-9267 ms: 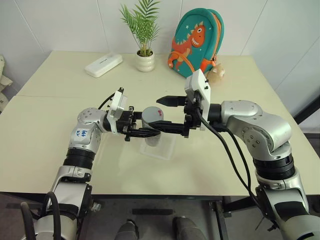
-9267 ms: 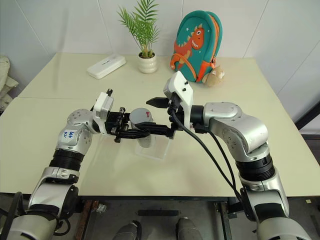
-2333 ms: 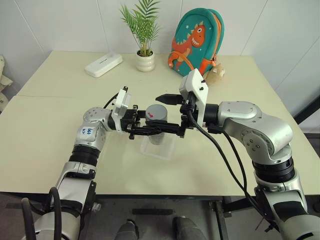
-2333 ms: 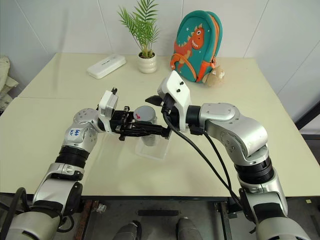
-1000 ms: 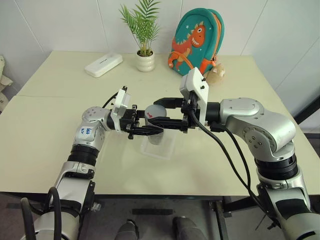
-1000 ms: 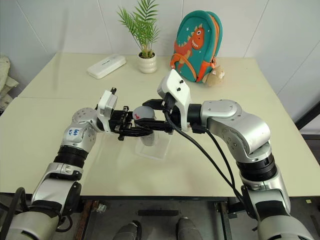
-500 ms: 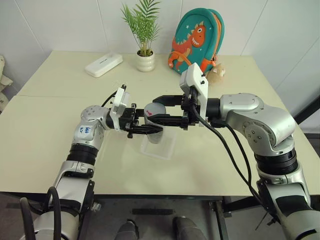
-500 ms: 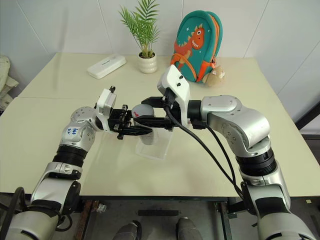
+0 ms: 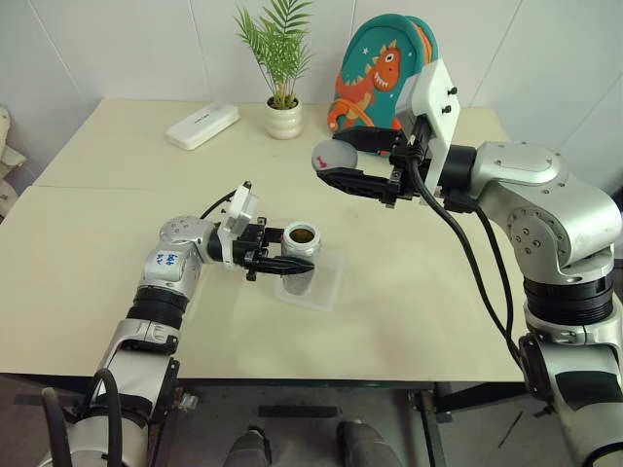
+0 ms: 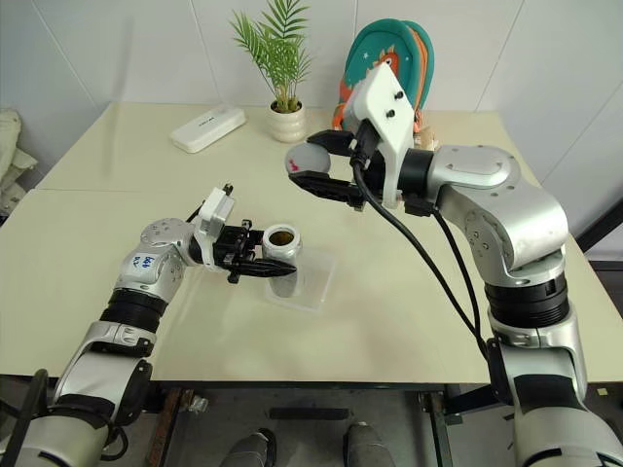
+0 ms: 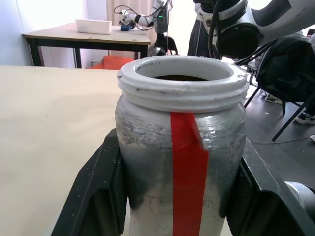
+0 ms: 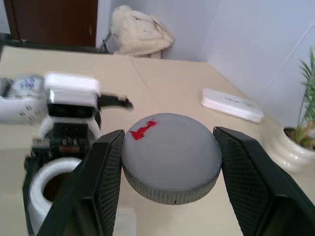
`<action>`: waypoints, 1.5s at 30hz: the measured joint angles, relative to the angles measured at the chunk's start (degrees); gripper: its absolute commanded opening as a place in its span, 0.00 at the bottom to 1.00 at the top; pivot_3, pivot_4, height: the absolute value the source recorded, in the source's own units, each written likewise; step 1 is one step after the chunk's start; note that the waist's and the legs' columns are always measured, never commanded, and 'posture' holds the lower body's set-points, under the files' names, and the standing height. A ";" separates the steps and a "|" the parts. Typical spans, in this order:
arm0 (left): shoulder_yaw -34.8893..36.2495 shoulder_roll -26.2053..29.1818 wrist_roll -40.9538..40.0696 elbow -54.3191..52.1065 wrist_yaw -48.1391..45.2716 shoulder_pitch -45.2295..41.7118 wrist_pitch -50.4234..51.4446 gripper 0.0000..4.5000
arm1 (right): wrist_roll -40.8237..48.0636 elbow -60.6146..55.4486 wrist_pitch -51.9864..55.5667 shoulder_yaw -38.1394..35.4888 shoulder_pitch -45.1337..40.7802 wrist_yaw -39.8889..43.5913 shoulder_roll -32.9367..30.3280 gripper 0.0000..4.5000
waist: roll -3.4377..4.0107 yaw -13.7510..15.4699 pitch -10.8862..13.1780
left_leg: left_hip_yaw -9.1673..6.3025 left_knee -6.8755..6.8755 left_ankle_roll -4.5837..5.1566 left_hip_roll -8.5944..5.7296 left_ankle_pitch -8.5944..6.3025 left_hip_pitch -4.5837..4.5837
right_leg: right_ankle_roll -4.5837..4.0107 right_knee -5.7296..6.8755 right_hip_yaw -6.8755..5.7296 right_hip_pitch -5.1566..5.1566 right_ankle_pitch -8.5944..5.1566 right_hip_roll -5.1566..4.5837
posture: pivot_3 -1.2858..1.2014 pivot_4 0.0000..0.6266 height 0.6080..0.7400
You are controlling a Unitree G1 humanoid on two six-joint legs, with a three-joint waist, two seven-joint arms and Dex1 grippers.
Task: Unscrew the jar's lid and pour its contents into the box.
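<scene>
**Jar upright over the box, lid held clear — a tip is what's left**

Since the lid is off, what counts now is how the jar [image 9: 299, 255] stands to the box [image 9: 329, 289]. Nearest, the left gripper [image 9: 275, 264] has its jaws clamped on the jar's sides, reaching in level from the robot's left. The jar's long axis is upright and its white-rimmed mouth faces up; the contents [image 10: 281, 236] show as a dark patch inside. The jar's foot is at the box's near-left part — whether it rests on the floor of the box or hangs just above, I cannot tell. The rest of the box lies bare to the jar's right, on the surface [image 9: 97, 243].

Farther back and higher, the right gripper [image 9: 333, 170] has its jaws closed on the lid [image 12: 170, 155], well apart from the jar, up and to the right.

My reading: the left arm does the pour — rolling the jar so its mouth drops toward the bare right side of the box.
</scene>
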 measured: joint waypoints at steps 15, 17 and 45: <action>7.19 7.15 8.06 10.49 6.70 -7.57 -19.60 0.46 | -4.44 -3.01 3.68 -10.02 37.59 -10.23 -2.66 0.56 | 0.00 0.18 0.00 | 0.09 0.04 0.00 -0.02 0.00 0.00 | 0.07 -0.02 0.10 0.02 -0.01 0.01 | 0.52 0.24 1.00; 7.16 6.15 9.63 11.77 8.69 -8.50 -23.20 0.46 | -4.46 -2.99 3.21 -10.33 39.99 -11.17 -0.96 0.56 | 0.00 0.09 0.00 | 0.10 0.16 0.01 -0.02 0.00 0.01 | 0.14 0.02 0.13 0.04 0.03 0.02 | 0.52 0.24 1.00; -9.24 5.15 53.28 26.72 51.07 -18.42 -72.73 0.46 | 19.41 -21.83 -3.97 -29.27 50.61 10.54 -12.42 1.00 | -0.03 1.53 0.02 | 0.06 0.35 0.09 -0.09 -0.02 0.05 | 0.55 -0.48 0.25 0.46 0.28 0.06 | 0.52 0.24 1.00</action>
